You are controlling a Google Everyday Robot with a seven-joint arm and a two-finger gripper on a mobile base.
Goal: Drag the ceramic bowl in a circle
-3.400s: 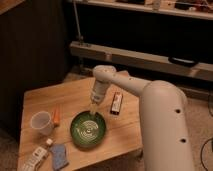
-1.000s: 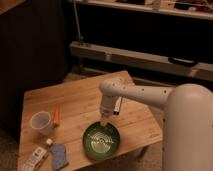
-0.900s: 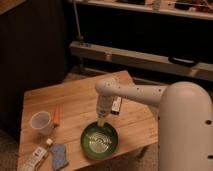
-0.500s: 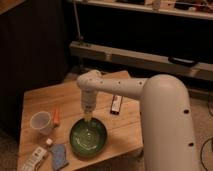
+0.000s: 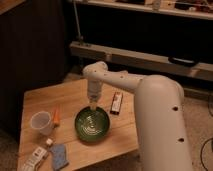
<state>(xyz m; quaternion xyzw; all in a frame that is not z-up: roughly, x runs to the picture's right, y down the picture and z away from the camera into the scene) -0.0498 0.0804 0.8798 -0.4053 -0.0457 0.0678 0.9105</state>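
Observation:
The ceramic bowl point(image 5: 93, 125) is round, glossy dark green with a lighter speckled inside. It sits on the wooden table point(image 5: 75, 92), near the middle towards the front. My gripper point(image 5: 93, 106) hangs from the white arm and points down at the bowl's far rim, touching or just inside it. The arm reaches in from the right.
A translucent white cup point(image 5: 41, 122) stands at the left. An orange item point(image 5: 56, 116) lies between cup and bowl. A dark flat packet point(image 5: 116, 103) lies right of the gripper. A blue sponge point(image 5: 59, 155) and a white packet point(image 5: 34, 158) lie at the front left corner.
The bowl was dragged from the middle slightly towards the front and right, then left. Now it has moved back towards the table's middle, with the gripper staying at its far rim.

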